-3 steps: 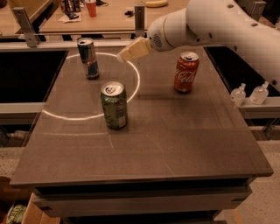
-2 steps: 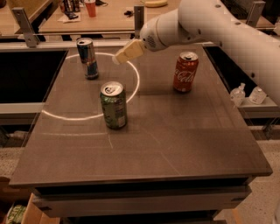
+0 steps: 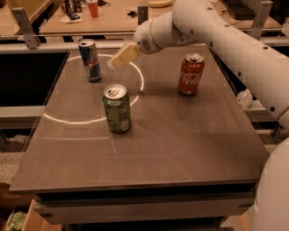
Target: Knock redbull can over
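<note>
At the far left of the dark table (image 3: 180,149), near its back edge, the redbull can (image 3: 90,60) stands upright, blue and silver with its silver top facing up; it sits just inside the back arc of a thin bright ring of light (image 3: 141,76) that curves across the tabletop. Just to the right of it, apart from it and not touching, the gripper (image 3: 114,63) hangs above the table, its tan fingers (image 3: 124,55) spread apart, holding nothing and pointing down and left toward the can. Nearer the front, a wider green can (image 3: 117,108) stands upright. Further right, a red Coca-Cola can (image 3: 190,74) stands upright, well apart from the other two. The white arm (image 3: 226,38) reaches in from the right side and carries the gripper over the back of the table. Behind the table lies a wooden desk (image 3: 113,20) with a red cup (image 3: 93,8) on it.
</note>
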Robot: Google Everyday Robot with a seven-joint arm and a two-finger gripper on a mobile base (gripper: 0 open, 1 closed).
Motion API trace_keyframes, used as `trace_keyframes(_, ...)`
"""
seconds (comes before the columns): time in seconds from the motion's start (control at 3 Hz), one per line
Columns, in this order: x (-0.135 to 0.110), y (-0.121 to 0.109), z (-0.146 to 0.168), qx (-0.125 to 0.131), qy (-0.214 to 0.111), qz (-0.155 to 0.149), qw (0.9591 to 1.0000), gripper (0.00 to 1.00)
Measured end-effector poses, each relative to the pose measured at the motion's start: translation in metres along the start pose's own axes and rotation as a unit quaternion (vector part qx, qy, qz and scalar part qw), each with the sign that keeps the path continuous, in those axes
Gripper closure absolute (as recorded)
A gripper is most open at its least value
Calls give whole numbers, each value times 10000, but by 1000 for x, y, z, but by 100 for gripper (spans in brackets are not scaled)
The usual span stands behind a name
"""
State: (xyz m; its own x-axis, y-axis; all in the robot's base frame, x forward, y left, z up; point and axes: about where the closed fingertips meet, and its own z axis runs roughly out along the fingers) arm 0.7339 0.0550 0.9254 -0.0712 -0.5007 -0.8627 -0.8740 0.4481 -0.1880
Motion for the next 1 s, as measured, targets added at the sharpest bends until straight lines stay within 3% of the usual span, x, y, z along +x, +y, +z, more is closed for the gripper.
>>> trace_keyframes(0.33,-7,7,17,-216,-420,80,9989,0)
trace_keyframes(0.67,-26,25,37,-607,-815,-2,9948,0)
trace_keyframes(1.0,-39,36,50,-883,-885,-148,9920,0)
